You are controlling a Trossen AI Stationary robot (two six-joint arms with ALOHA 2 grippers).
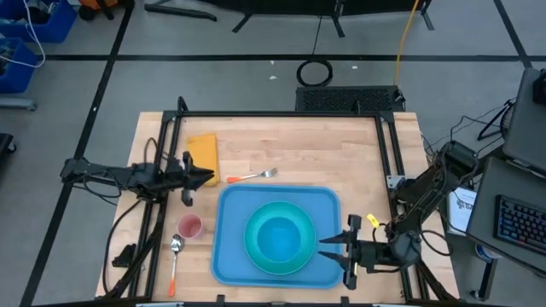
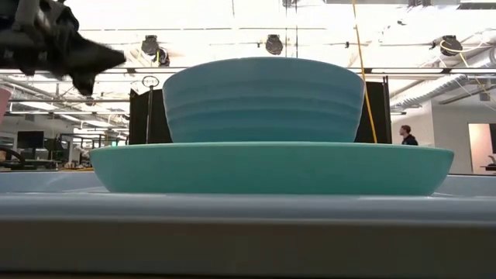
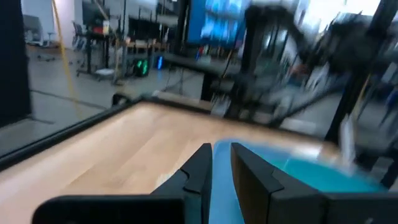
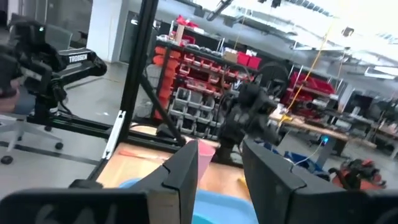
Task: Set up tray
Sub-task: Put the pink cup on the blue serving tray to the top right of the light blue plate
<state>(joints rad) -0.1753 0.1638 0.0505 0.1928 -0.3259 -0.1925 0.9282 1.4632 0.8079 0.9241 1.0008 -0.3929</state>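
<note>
With the turquoise plate (image 1: 277, 237) and bowl (image 1: 279, 235) on the large flat blue plastic tray (image 1: 230, 256), the left pincer (image 1: 208, 177), nearly closed and empty, hovers beyond the tray's far-left corner, likely next needing the metal fork (image 1: 252, 176) there, while the right pincer (image 1: 331, 248) waits apart over the tray's right edge.

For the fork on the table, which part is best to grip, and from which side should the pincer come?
Probably the orange handle of the fork, near its middle, coming straight down from above. It lies flat on the bare wood just beyond the far rim of the tray, so a side approach has nothing to catch. The fingers should close across the thin handle. The left pincer is the closer one.
</note>
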